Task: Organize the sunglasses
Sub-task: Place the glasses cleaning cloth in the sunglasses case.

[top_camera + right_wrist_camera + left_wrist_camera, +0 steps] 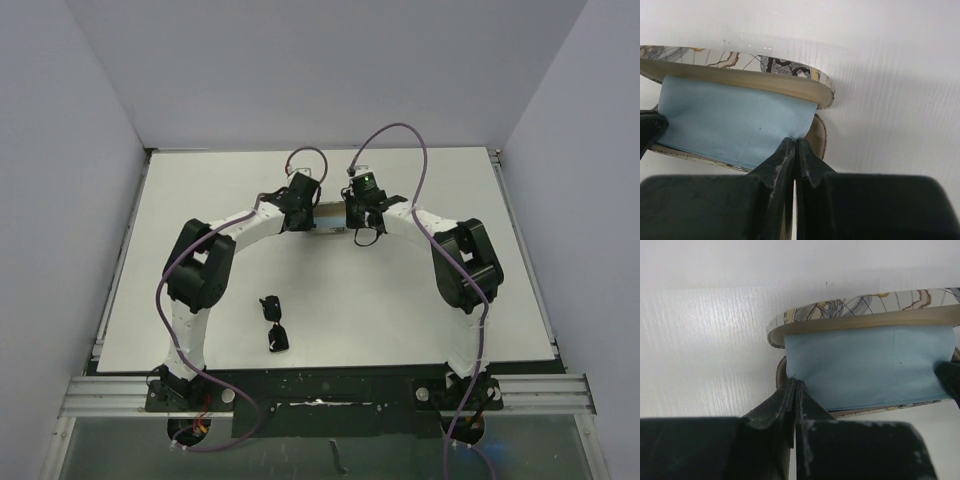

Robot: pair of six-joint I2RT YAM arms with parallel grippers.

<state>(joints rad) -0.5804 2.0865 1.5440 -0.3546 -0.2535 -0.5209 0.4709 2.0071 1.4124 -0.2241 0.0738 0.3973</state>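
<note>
Both arms are at the patterned glasses case (pixel 840 310) on the far side of the white table (pixel 400 300); the case's lid is raised, and a light blue cloth (pixel 870 365) stretches across its open mouth under the lid rim. The left gripper (pixel 796 385) is clenched on the cloth's lower corner at one end of the case; the right gripper (pixel 795 144) is pinched tight on the lower corner at the other end. The black sunglasses (pixel 274 322) lie on the table well apart from the case, on its near side, and neither gripper touches them.
</note>
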